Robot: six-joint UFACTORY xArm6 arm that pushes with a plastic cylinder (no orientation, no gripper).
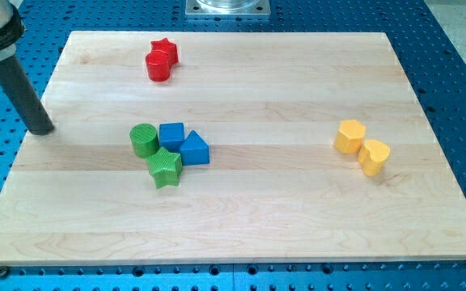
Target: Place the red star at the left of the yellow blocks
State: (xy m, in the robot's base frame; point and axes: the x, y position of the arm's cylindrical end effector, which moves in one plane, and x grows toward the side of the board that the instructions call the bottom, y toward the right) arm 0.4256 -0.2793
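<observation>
The red star (167, 50) lies near the view's top left, touching a red cylinder (158, 66) just below-left of it. Two yellow blocks sit together at the view's right: a yellow hexagon (349, 136) and a yellow heart (374, 156). My tip (42, 130) rests at the board's left edge, far left of and below the red blocks, touching no block.
A cluster sits left of centre: a green cylinder (143, 140), a blue cube (171, 135), a blue triangle (194, 149) and a green star (165, 166). The wooden board (281, 218) lies on a blue perforated table. A metal mount (228, 7) is at the top.
</observation>
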